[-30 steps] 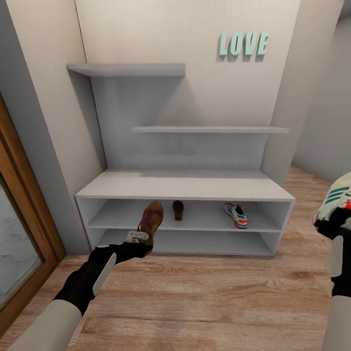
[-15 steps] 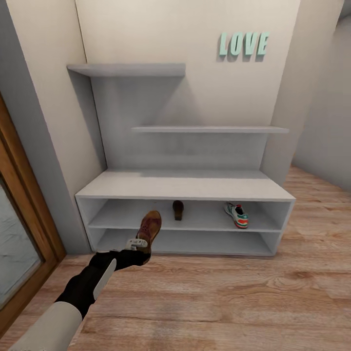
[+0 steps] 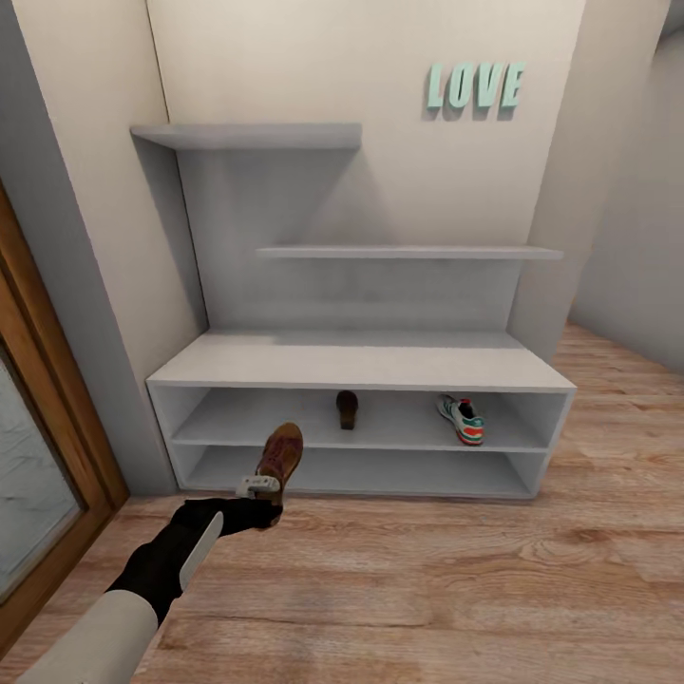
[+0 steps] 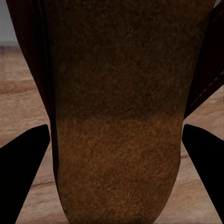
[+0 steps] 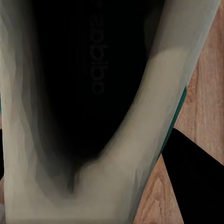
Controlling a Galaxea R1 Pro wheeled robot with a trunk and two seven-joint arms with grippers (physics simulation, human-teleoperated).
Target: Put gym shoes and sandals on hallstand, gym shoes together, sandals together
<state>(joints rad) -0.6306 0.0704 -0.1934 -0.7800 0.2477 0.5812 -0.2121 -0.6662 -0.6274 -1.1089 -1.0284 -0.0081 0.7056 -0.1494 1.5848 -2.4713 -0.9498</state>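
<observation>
Two shoes on the hallstand shelf — sandal, gym shoe — each end effector clamping another.

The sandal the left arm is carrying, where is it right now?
In the head view, the sandal is clamped in the left gripper, raised before the lower-left front of the hallstand, left of the shelved sandal.

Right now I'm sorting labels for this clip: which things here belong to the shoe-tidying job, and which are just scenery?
Job:
held sandal in left gripper
shelved sandal
shelved gym shoe
second gym shoe
hallstand
corridor floor

Scenery:
LOVE sign
door frame
</observation>
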